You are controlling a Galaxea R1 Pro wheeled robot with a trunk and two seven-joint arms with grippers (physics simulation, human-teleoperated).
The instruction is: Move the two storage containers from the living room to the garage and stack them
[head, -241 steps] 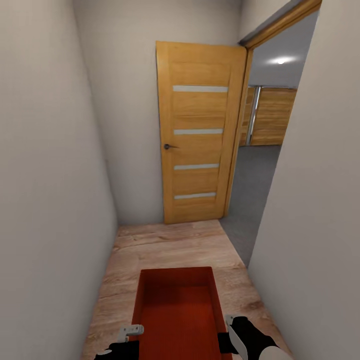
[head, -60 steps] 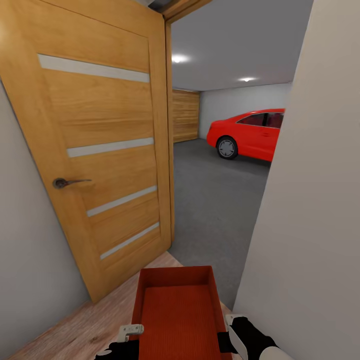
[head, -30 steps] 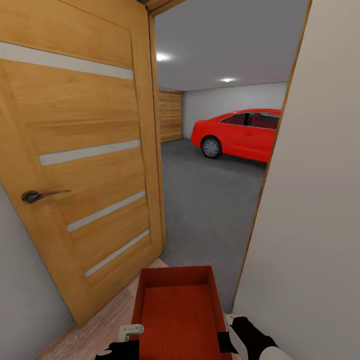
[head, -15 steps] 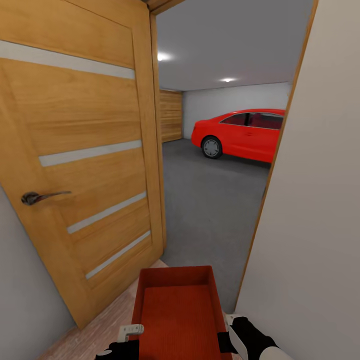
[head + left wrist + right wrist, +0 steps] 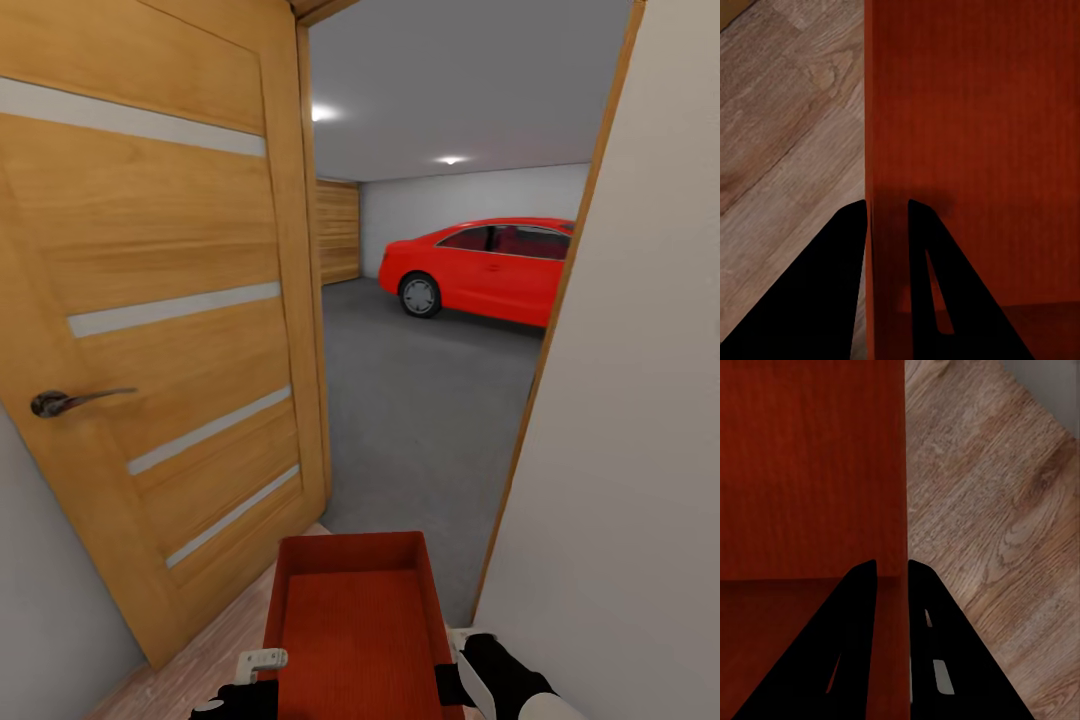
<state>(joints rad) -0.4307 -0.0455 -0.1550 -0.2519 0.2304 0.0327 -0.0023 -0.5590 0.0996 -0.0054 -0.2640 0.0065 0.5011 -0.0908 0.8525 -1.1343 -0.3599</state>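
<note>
Garage (image 5: 430,400) doorway ahead, wooden door (image 5: 170,330) open — the orange-red storage container (image 5: 355,625) is carried at the threshold, left end effector (image 5: 886,217) and right end effector (image 5: 892,574) each pinching a side wall. Placement and stacking remain.

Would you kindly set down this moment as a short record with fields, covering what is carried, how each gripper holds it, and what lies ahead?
carried item: orange-red rectangular plastic bin, topless, nothing inside
left gripper: fingers straddle one side wall of the bin, shut on it
right gripper: fingers straddle the opposite side wall, shut on it
under the bin: light wood-plank floor
left of the path: wooden door with glass strips, swung open
ahead: dark grey concrete floor through the doorway
further off: red car by the pale wall
</note>
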